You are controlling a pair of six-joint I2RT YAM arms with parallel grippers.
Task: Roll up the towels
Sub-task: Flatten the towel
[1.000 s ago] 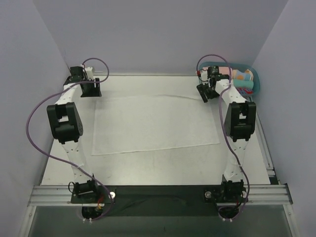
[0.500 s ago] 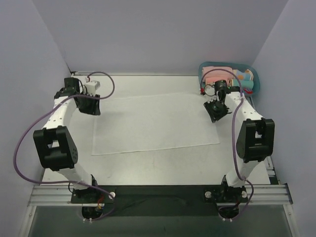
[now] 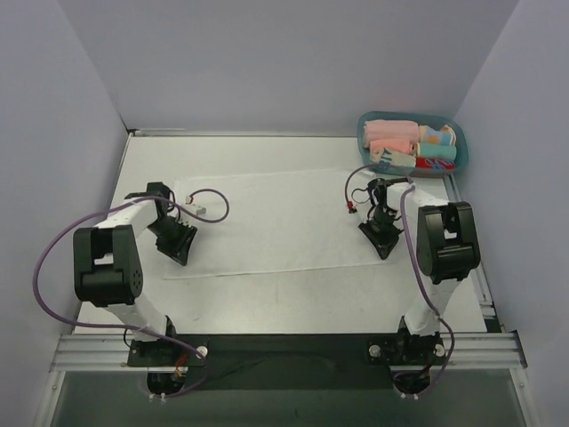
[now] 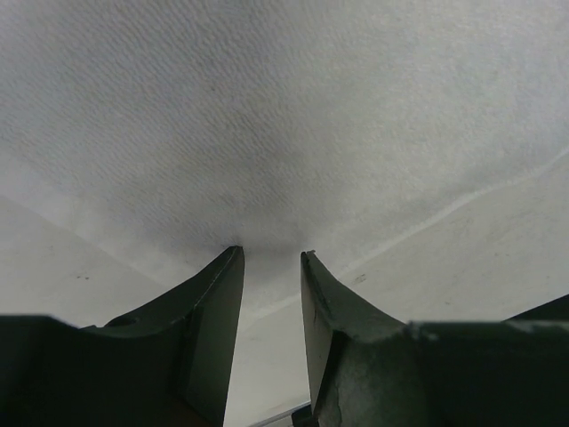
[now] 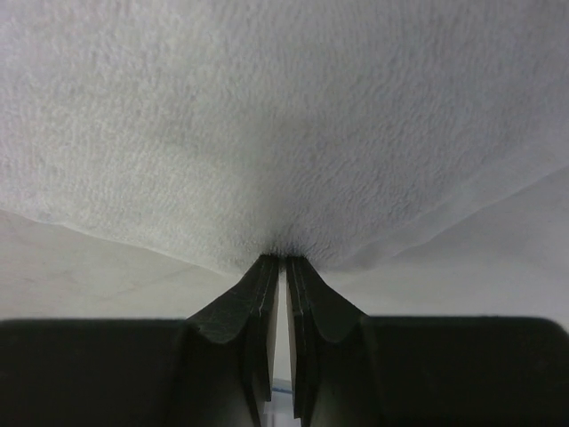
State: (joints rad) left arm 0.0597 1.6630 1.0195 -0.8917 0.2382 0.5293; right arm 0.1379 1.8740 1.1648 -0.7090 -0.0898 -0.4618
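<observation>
A white towel (image 3: 284, 218) lies spread flat in the middle of the table. My left gripper (image 3: 182, 245) is down at the towel's near left edge. In the left wrist view its jaws (image 4: 271, 253) stand apart, tips resting on the towel (image 4: 267, 116) just inside its edge, with cloth and bare table showing in the gap. My right gripper (image 3: 382, 240) is at the near right corner. In the right wrist view its jaws (image 5: 282, 258) are pressed nearly together on the towel's edge (image 5: 284, 107), and the cloth puckers at the tips.
A teal basket (image 3: 362, 133) at the back right holds several rolled coloured towels, one of them pink (image 3: 391, 133). Purple walls close in the left, back and right. Bare table (image 3: 267, 302) runs between the towel and the arm bases.
Both arms have swung from the far corners down to the towel's near edge. Both grippers have narrowed, the right one closing on the cloth.
</observation>
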